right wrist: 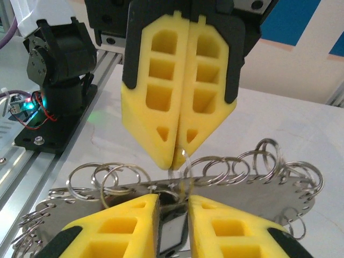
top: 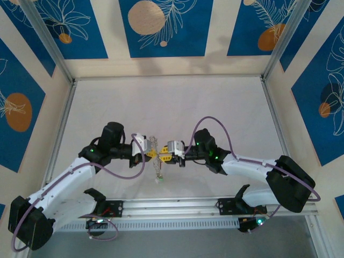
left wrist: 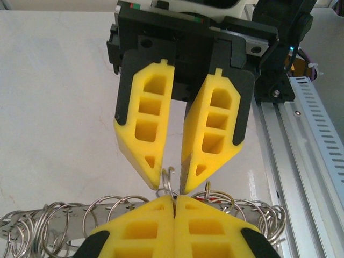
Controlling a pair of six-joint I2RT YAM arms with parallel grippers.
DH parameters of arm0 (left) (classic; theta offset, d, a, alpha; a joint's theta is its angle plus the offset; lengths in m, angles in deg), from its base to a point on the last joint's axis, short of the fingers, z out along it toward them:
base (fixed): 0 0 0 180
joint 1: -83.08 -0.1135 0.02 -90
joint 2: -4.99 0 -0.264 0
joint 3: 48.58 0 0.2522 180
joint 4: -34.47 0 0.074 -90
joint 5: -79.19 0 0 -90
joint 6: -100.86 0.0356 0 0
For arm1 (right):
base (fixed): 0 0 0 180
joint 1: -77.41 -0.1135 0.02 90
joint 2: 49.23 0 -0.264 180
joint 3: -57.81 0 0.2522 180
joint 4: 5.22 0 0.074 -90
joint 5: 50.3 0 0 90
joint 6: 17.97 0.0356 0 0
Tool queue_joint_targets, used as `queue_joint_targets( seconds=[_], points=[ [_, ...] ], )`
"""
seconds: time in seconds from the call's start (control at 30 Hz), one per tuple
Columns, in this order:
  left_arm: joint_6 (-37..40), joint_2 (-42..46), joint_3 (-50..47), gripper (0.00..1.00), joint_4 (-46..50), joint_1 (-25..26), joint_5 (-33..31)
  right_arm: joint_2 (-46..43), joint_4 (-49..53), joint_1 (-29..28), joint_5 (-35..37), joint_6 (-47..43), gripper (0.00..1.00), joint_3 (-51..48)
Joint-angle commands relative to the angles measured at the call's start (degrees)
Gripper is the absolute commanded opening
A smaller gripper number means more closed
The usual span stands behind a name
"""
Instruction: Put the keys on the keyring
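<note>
My two grippers meet tip to tip above the middle of the table. The left gripper (top: 152, 153) (left wrist: 174, 198) is shut on a thin wire ring (left wrist: 170, 180) that stands up from the keyring (right wrist: 252, 196), a grey metal piece edged with several small split rings (left wrist: 110, 207). Facing it, the right gripper (top: 163, 156) (right wrist: 173, 201) is part open, with its tips around the same wire ring. A small pale tag (top: 159, 180) hangs on a chain below both grippers.
An aluminium rail (top: 177, 207) (left wrist: 301, 161) runs along the near table edge, with the arm bases (top: 97, 201) (top: 242, 207) bolted on it. Frame posts (top: 62, 123) (top: 274, 115) line both sides. White tabletop (top: 172, 107) stretches behind the grippers.
</note>
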Motion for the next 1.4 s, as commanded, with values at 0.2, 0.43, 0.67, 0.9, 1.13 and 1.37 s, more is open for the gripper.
queue_joint_targets(
  seconds=[0.2,0.43,0.67,0.9,1.13,1.37],
  points=[
    [1.6,-0.6,0.0,0.00,-0.9,1.0,2.7,0.3,-3.5,0.8,-3.0,1.0,0.20,0.6],
    [1.6,-0.2,-0.1,0.00,-1.0,1.0,2.3,0.8,-1.4,1.0,-3.8,0.1,0.22,0.8],
    [1.4,-0.8,0.1,0.00,-1.4,1.0,2.5,0.6,1.0,1.1,-4.2,-0.4,0.09,1.1],
    [-1.6,-3.0,0.8,0.14,-1.3,1.1,-4.4,-1.1,5.3,1.1,-3.9,-0.3,0.00,3.0],
    [-0.8,-5.9,3.9,0.20,-0.6,1.9,-3.5,-1.5,11.6,1.1,-3.2,0.5,0.00,6.0],
    [2.0,-5.7,4.4,0.20,0.9,3.3,-3.4,-1.5,17.0,1.2,-1.7,0.4,0.00,8.3]
  ],
)
